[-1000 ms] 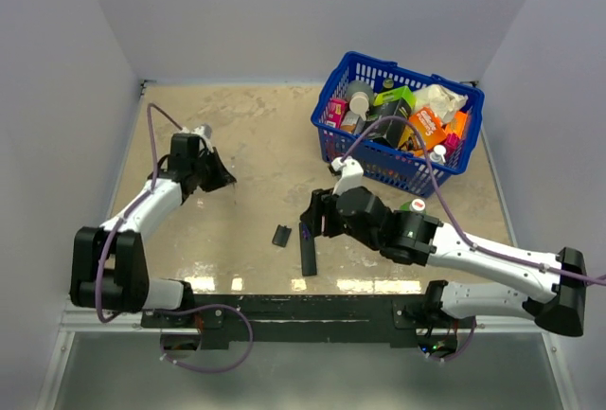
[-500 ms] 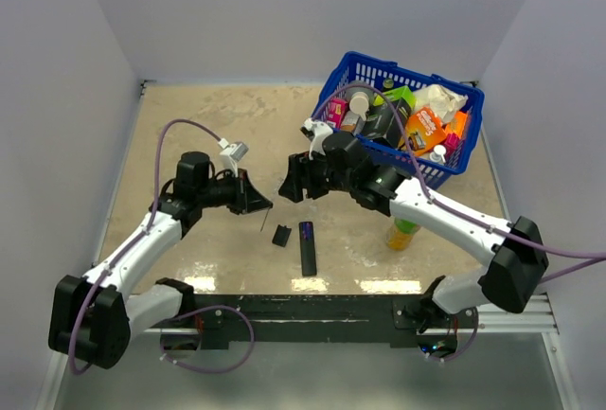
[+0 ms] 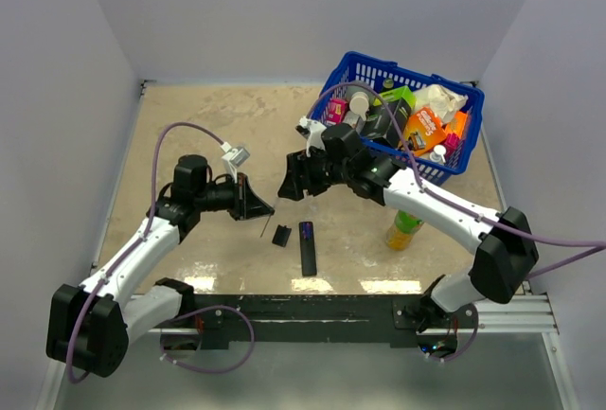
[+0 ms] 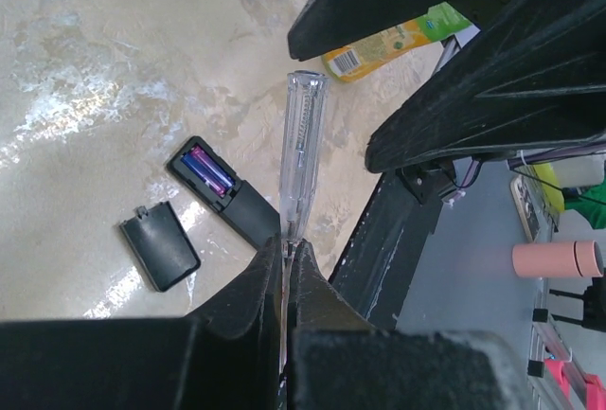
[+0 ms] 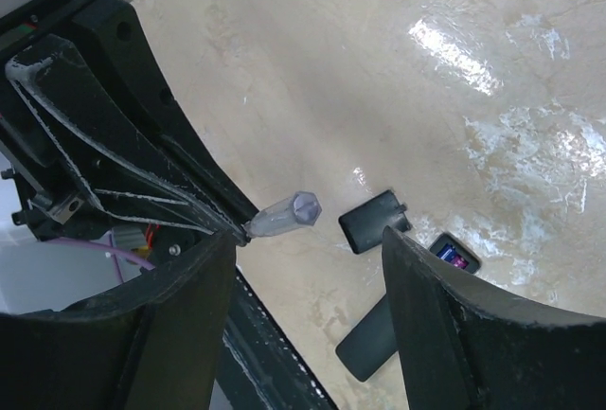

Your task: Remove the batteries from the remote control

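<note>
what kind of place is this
Probably a robot lab test cell: a beige table boxed in by plain white walls, a left arm and right arm bolted at its near edge, the left hand gripping a clear stick, and a blue basket of mixed props.

beige table [image 3: 208, 126] — remote control [image 3: 308, 250] | black cover [image 3: 281, 235] | bottle [image 3: 402, 230] | blue basket [image 3: 407, 70]

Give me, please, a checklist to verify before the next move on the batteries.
1. The cover is off the remote control: ok.
2. The batteries lie exposed: ok.
3. The left gripper is shut on the clear tool: ok.
4. The right gripper is open and empty: ok.
5. The clear tool reaches the batteries: not ok, it is apart from them.
</note>
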### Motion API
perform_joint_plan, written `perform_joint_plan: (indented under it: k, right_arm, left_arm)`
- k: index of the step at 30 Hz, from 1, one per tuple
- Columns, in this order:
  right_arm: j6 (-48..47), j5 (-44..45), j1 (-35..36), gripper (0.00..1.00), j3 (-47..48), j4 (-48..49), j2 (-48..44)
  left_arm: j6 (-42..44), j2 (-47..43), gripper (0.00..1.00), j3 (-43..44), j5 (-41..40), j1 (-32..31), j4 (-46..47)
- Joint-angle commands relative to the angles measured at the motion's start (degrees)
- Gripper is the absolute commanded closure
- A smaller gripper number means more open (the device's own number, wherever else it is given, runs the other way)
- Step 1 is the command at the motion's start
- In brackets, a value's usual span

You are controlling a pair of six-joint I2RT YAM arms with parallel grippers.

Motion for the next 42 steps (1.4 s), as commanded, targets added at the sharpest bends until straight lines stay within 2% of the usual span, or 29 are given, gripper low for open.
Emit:
perform_joint_plan:
  k: [1,7,12,20,28,34,38,42]
  right_arm:
    - [-5.2,-3.5,-0.6,0.31,2.8,1.1,-0.4]
    - [-4.8,-8.4,-4.4,0.30,0.9,3.1,-1.8]
    - [-7.6,-12.2,-5.1,0.37,0.8,4.0,-1.4]
    - [-13.0,-24.5,-6.7,0.37,0.0,5.2,-0.1]
    - [-16.3,-26.7,-7.4,0.39,-0.6,4.5,1.6]
    - [-15.6,-29.3,-8.3,0.41,-2.6,8.3,2.8]
    - [-14.9,-30.8,-8.4,0.46,-4.3,10.8,2.7]
    - [-14.3,-33.7,-8.5,0.46,-5.2,13.4,2.2]
  left_arm:
    - [0.8,-1.4,1.00,-0.5,3.1,-0.3,2.9]
    - [0.6,-0.6,1.00,-0.7,3.1,-0.3,2.9]
    - [-0.1,-0.6,1.00,-1.1,4.0,-0.4,4.1]
    - [-1.8,-0.9,1.00,-2.1,7.4,-0.9,6.3]
    - [-2.5,-0.8,1.00,-2.6,8.3,-1.0,8.9]
    - [-3.0,-1.3,1.00,-2.8,8.9,-1.0,9.8]
    - [-3.1,-1.2,1.00,-2.9,9.0,-1.0,9.9]
    - [-3.1,-1.1,1.00,-2.8,9.3,-1.0,10.0]
